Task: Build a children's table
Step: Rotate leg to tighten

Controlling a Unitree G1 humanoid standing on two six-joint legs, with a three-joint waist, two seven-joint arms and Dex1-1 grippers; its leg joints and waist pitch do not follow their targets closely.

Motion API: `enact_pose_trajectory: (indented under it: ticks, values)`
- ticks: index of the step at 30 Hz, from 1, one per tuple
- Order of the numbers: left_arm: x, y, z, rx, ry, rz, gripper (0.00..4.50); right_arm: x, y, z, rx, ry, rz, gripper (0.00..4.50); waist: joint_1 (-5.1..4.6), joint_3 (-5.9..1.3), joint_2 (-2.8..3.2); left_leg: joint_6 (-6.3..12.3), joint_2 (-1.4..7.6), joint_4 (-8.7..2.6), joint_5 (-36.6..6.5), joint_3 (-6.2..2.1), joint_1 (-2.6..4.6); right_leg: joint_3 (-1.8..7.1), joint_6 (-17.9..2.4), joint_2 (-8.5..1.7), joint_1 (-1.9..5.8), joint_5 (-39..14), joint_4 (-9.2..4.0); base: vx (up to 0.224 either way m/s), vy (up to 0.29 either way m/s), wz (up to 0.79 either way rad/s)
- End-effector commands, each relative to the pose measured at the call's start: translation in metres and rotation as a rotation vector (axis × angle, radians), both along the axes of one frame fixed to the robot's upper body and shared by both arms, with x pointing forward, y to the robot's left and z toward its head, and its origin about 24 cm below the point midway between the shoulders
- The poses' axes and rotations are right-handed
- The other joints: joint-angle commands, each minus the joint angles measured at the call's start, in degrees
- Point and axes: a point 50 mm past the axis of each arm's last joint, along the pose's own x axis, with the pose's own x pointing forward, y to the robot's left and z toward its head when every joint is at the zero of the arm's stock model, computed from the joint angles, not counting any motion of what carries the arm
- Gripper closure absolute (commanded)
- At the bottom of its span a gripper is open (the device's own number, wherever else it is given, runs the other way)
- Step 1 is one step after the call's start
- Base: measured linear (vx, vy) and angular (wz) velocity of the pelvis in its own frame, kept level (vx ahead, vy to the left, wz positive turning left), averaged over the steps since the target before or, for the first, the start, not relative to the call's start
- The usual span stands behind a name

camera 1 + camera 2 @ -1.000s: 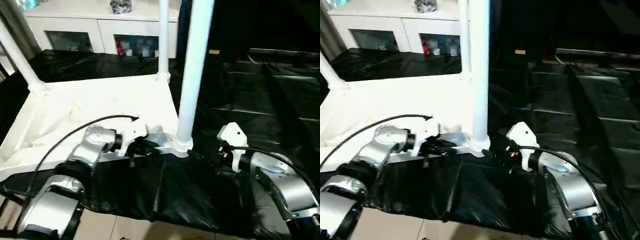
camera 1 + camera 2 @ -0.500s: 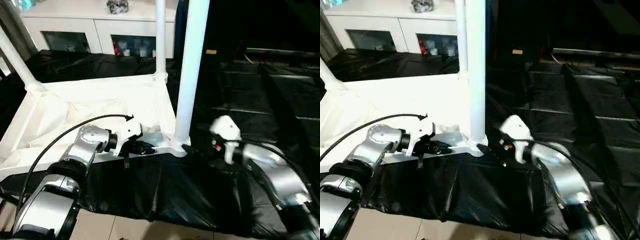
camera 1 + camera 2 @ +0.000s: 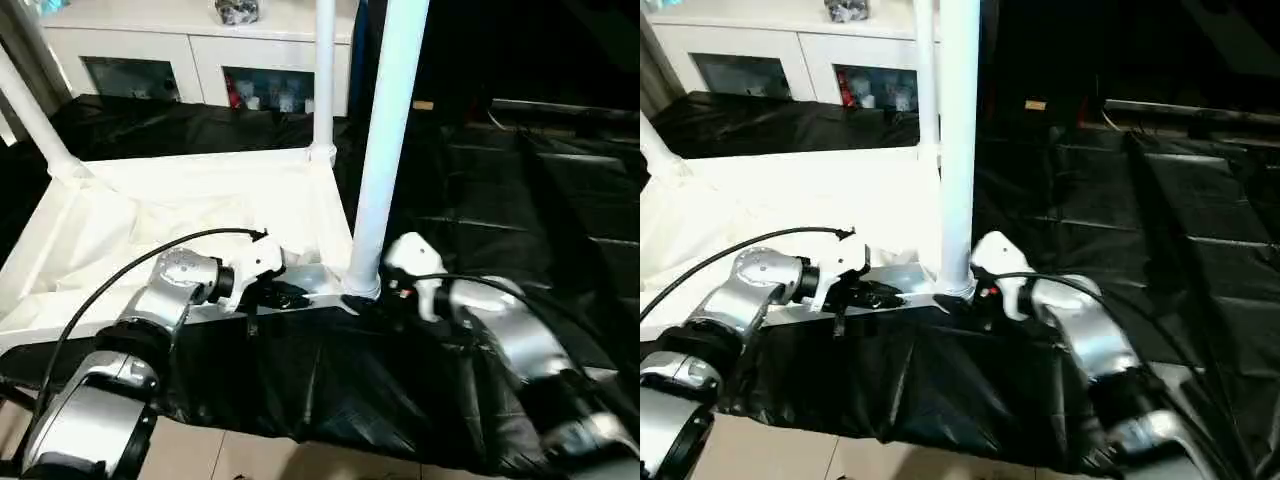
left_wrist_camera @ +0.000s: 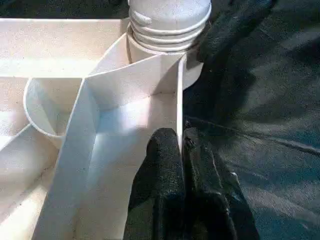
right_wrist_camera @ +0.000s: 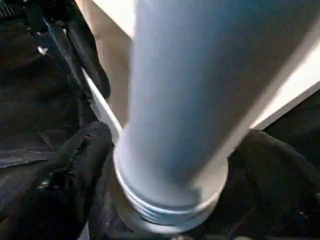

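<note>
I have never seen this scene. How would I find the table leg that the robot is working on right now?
Find the white table top lying upside down on black sheeting. Three white legs stand up from its corners. The one you want is the leg at the corner nearest the robot, between the two grippers, with the open right gripper at its base.

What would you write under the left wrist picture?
Left gripper pinching the upside-down table's rim beside a screwed-in leg.

Left arm reaches in from lower left of the head view, left gripper [image 3: 283, 296] pinched closed, its 2 fingers [image 4: 167, 165] pressed together. Right arm enters from lower right, right gripper [image 3: 385, 298] spread wide near frame centre.
</note>
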Motion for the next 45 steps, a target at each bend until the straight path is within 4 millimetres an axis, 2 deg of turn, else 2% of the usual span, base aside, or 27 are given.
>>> enact_pose_trajectory:
  ticks: [1,2,6,10,14,17,22,24,25,28,29,32,33,35,36,37,40,41,42,43,45]
  values:
    - [-0.011,0.008,-0.018,0.009,0.094,0.018,4.50,0.003,0.002,0.002,0.014,-0.006,0.018,0.46,0.13,-3.26,-1.15,4.12,2.92,-4.46,-4.8,-0.55,-0.20,2.27,-14.9,-4.78,2.92,-8.4,-3.86,0.000,0.000,0.00]
    - [-0.011,0.008,-0.018,0.008,0.095,0.018,4.50,0.003,0.002,0.002,0.015,-0.003,0.020,0.55,0.12,-3.23,-1.32,4.11,2.89,-4.45,-5.0,-0.53,-0.25,2.27,-14.9,-4.80,2.95,-8.7,-3.90,0.000,0.000,0.00]
    - [-0.010,0.010,-0.016,0.005,0.097,0.017,4.50,0.005,0.003,0.000,0.029,0.008,0.023,0.86,0.13,-3.21,-1.27,3.87,2.95,-4.50,-5.2,-0.59,-0.28,2.32,-14.7,-4.87,2.95,-9.7,-3.92,0.000,0.000,0.00]
    - [-0.010,0.011,-0.014,0.002,0.105,0.006,4.50,0.008,0.004,-0.001,0.052,0.019,0.027,1.18,0.12,-3.27,-1.16,4.05,2.96,-4.47,-4.7,-0.55,-0.23,2.30,-15.3,-4.84,2.95,-8.3,-3.79,0.000,0.000,0.00]
    - [-0.011,0.012,-0.013,0.006,0.110,-0.005,4.50,0.008,0.004,-0.001,0.060,0.025,0.040,1.52,0.34,-3.30,-1.24,4.44,3.03,-4.50,-4.1,-0.50,-0.23,2.23,-15.6,-4.82,3.01,-7.0,-3.63,0.000,0.000,0.00]
    - [-0.011,0.011,-0.013,0.002,0.111,-0.006,4.50,0.010,0.006,-0.001,0.076,0.033,0.041,1.70,0.30,-3.22,-1.35,4.39,3.01,-4.52,-4.7,-0.48,-0.29,2.24,-15.6,-4.87,3.02,-8.1,-3.73,0.000,0.000,0.00]
    - [-0.011,0.011,-0.013,0.001,0.115,-0.004,4.50,0.010,0.006,-0.004,0.078,0.049,0.048,1.77,0.28,-3.22,-1.32,4.17,3.04,-4.55,-4.7,-0.49,-0.27,2.25,-15.4,-4.85,2.96,-8.7,-3.76,0.000,0.000,0.00]
    - [-0.010,0.009,-0.014,0.006,0.105,0.017,4.50,0.009,0.008,-0.006,0.103,0.065,0.030,1.78,0.25,-3.20,-1.05,4.06,3.07,-4.58,-4.9,-0.50,-0.23,2.28,-15.5,-4.87,2.92,-8.7,-3.80,0.000,0.000,0.00]
    - [-0.010,0.008,-0.015,0.011,0.098,0.028,4.50,0.009,0.008,-0.007,0.117,0.073,0.020,1.78,0.21,-3.18,-1.17,3.98,3.06,-4.61,-5.2,-0.49,-0.22,2.26,-15.5,-4.80,2.90,-8.9,-3.87,0.000,0.000,0.00]
    - [-0.002,-0.006,-0.019,0.016,0.061,0.127,4.50,0.011,0.013,-0.012,0.143,0.057,-0.094,1.78,0.11,-3.06,-1.25,3.25,3.03,-4.74,-6.1,-0.56,-0.09,2.36,-15.1,-4.91,2.71,-11.0,-4.17,0.000,0.000,0.00]
    - [0.000,-0.016,-0.019,0.002,0.051,0.152,4.50,0.012,0.015,-0.016,0.154,0.053,-0.168,1.78,0.03,-3.00,-1.52,2.63,3.07,-4.89,-6.5,-0.57,-0.03,2.37,-14.5,-4.86,2.65,-12.6,-4.37,0.000,0.000,0.00]
    - [0.003,-0.052,-0.022,-0.023,0.022,0.197,4.50,0.015,0.029,-0.028,0.183,0.068,-0.398,1.78,-0.05,-2.98,-1.41,1.47,2.94,-5.04,-7.3,-0.58,0.11,2.47,-13.5,-4.76,2.46,-14.8,-4.64,0.000,0.000,0.00]
    - [0.003,-0.056,-0.022,-0.025,0.022,0.198,4.50,0.016,0.031,-0.030,0.185,0.072,-0.422,1.78,-0.06,-2.99,-1.40,1.23,2.89,-5.09,-7.5,-0.59,0.16,2.44,-13.1,-4.70,2.40,-15.0,-4.75,0.000,0.000,0.00]
    - [0.003,-0.078,-0.024,-0.038,0.007,0.220,4.50,0.017,0.048,-0.035,0.189,0.085,-0.522,1.78,-0.13,-3.00,-1.24,1.06,2.80,-5.15,-8.1,-0.62,0.18,2.46,-12.8,-4.71,2.30,-15.6,-4.86,0.000,0.000,0.00]
    - [0.002,-0.084,-0.024,-0.040,0.003,0.225,4.50,0.017,0.053,-0.036,0.192,0.087,-0.539,1.78,-0.27,-3.04,-1.27,0.97,2.77,-5.15,-8.4,-0.58,0.16,2.50,-12.7,-4.69,2.28,-15.8,-4.91,0.000,0.000,0.00]
    - [0.002,-0.092,-0.025,-0.038,-0.014,0.227,4.50,0.016,0.067,-0.034,0.217,0.086,-0.523,1.78,-0.20,-2.99,-1.15,0.87,2.67,-5.25,-9.0,-0.68,0.10,2.45,-12.2,-4.68,2.42,-16.6,-5.04,0.000,0.000,0.00]
    - [0.002,-0.096,-0.025,-0.031,-0.030,0.225,4.50,0.015,0.080,-0.028,0.227,0.051,-0.464,1.78,-0.24,-2.99,-1.33,1.48,2.60,-5.47,-10.8,-0.72,0.19,2.48,-11.1,-4.60,2.35,-18.1,-5.43,0.000,0.000,0.00]
    - [0.001,-0.095,-0.026,-0.024,-0.035,0.218,4.50,0.016,0.081,-0.024,0.227,0.015,-0.436,1.44,-0.23,-3.02,-1.55,1.56,2.70,-5.58,-11.6,-0.78,0.24,2.47,-10.7,-4.60,2.32,-18.9,-5.51,0.000,0.000,0.00]
    - [0.001,-0.093,-0.026,-0.018,-0.036,0.216,4.50,0.017,0.080,-0.020,0.228,-0.011,-0.422,1.44,-0.23,-3.11,-1.65,1.58,2.72,-5.55,-11.6,-0.80,0.21,2.48,-10.6,-4.63,2.36,-18.9,-5.47,0.000,0.000,0.00]
    - [0.001,-0.090,-0.026,-0.017,-0.039,0.211,4.50,0.018,0.075,-0.018,0.229,-0.036,-0.414,1.10,-0.15,-3.19,-1.60,1.73,2.69,-5.53,-11.1,-0.78,0.19,2.52,-10.6,-4.66,2.38,-18.2,-5.41,0.000,0.000,0.00]
    - [0.001,-0.082,-0.025,-0.022,-0.037,0.208,4.50,0.020,0.063,-0.014,0.217,-0.077,-0.383,1.06,-0.10,-3.20,-1.61,2.17,2.73,-5.50,-10.8,-0.78,0.08,2.52,-10.7,-4.70,2.42,-17.6,-5.36,0.000,0.000,0.00]
